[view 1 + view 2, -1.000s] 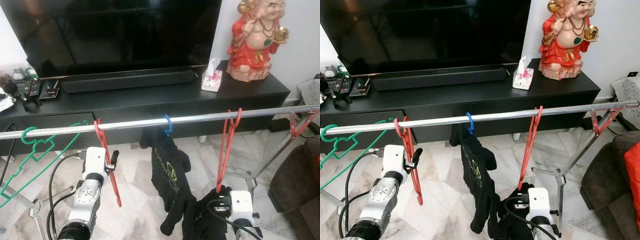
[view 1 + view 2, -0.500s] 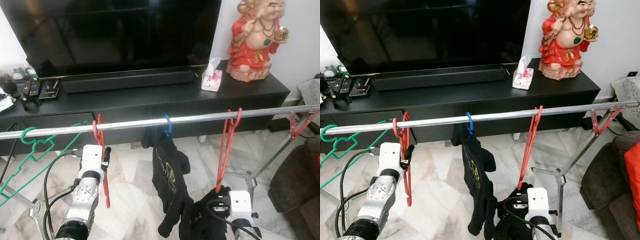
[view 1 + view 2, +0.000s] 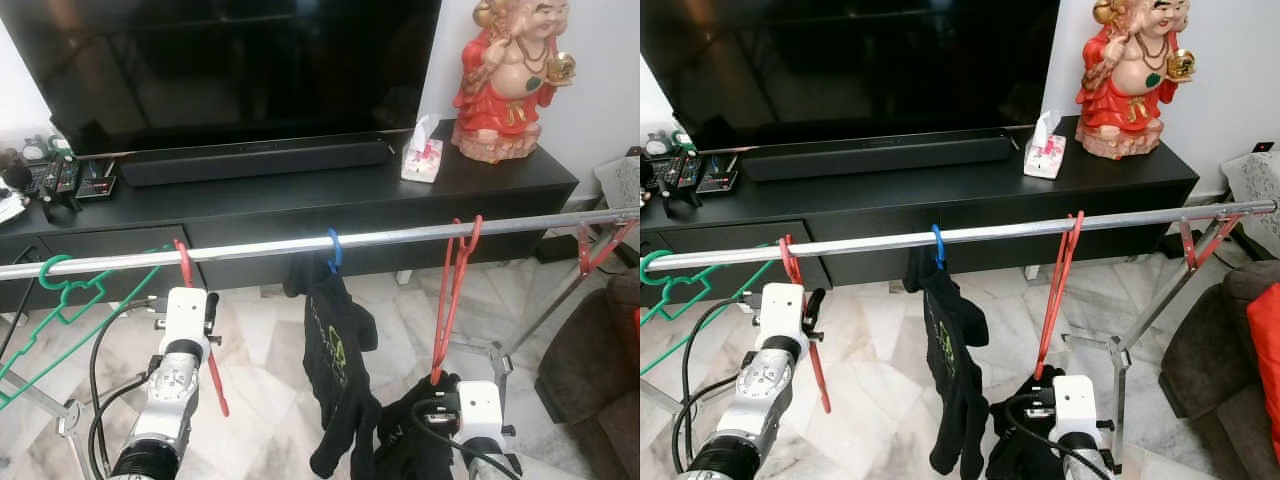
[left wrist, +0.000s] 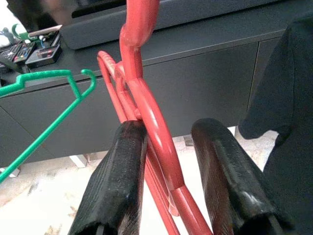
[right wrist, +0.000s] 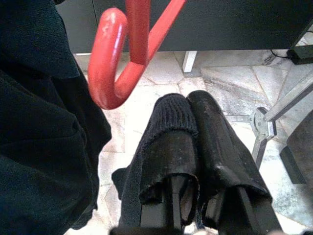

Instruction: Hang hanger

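Left gripper (image 4: 166, 196) sits low at the robot's left, fingers apart, with the red hanger (image 3: 212, 370) running between them; in the left wrist view one pad touches the plastic while the other stands off, so it reads as a loose straddle rather than a firm pinch. That hanger's hook is over the metal rail (image 3: 260, 247) near the rail's left end, so the task's thing is already on the bar, body dangling below at a slant beside the wrist. Judgement: thin moulded plastic, light, stiff, smooth and a bit slippery on the round bar; it will swing if nudged. Best hold is on the neck just under the hook, where the left fingers are now. Right gripper (image 5: 193, 127) is low at the right, fingers pressed together on a fold of black garment (image 3: 400, 440), soft and floppy, likely to drag. Just above it hangs a second red hanger (image 3: 452, 300), hooked on the rail, its lower curl near the right fingers but not touching. Between the arms a black t-shirt (image 3: 335, 350) hangs from a blue hanger hook (image 3: 335, 250). Green hanger (image 3: 70, 300) hangs at the far left of the rail. Beyond: black TV console (image 3: 300, 195), soundbar (image 3: 255, 160), tissue box (image 3: 422, 160), red statue (image 3: 510, 80), TV (image 3: 230, 60).
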`<state>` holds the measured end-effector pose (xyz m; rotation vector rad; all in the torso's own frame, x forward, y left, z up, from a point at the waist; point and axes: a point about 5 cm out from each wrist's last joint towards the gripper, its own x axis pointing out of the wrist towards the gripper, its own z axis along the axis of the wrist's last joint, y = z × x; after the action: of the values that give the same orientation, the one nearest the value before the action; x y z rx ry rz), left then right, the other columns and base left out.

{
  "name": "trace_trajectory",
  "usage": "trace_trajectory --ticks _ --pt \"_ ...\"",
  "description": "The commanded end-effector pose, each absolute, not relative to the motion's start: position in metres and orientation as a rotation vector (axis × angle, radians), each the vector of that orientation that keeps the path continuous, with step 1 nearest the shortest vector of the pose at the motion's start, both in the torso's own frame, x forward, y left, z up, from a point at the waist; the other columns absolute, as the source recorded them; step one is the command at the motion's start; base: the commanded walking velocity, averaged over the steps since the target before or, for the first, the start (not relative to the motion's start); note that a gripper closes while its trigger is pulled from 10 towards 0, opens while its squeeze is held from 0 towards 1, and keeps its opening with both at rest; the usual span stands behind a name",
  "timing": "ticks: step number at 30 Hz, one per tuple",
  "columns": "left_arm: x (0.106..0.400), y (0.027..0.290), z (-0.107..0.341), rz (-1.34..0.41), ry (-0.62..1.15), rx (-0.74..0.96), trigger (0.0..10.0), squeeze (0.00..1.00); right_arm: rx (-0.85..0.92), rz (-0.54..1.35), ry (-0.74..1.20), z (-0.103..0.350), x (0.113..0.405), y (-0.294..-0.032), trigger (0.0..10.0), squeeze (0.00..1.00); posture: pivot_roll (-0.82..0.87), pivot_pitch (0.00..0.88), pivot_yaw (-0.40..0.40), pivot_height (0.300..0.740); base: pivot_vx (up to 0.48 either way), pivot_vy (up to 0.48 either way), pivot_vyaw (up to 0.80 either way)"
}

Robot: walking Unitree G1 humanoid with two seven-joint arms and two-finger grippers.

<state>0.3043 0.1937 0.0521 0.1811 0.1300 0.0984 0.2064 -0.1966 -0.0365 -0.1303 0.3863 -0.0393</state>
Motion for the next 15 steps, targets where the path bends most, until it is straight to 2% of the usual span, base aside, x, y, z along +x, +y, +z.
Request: trace_trajectory --ticks 1,15 --pt "0.300 0.192 0.046 0.081 0.166 0.188 0.0 0.00 -0.126 -0.036 0.362 -0.032 0.212 -0.193 10.0 0.00 -0.12 0.000 0.017 0.740 0.000 0.000 0.00" --pt "0.298 0.179 0.044 -0.032 0.175 0.131 0.0 0.00 -0.128 -0.033 0.363 -0.032 0.212 -0.193 10.0 0.00 -0.12 0.000 0.015 0.740 0.000 0.000 0.00"
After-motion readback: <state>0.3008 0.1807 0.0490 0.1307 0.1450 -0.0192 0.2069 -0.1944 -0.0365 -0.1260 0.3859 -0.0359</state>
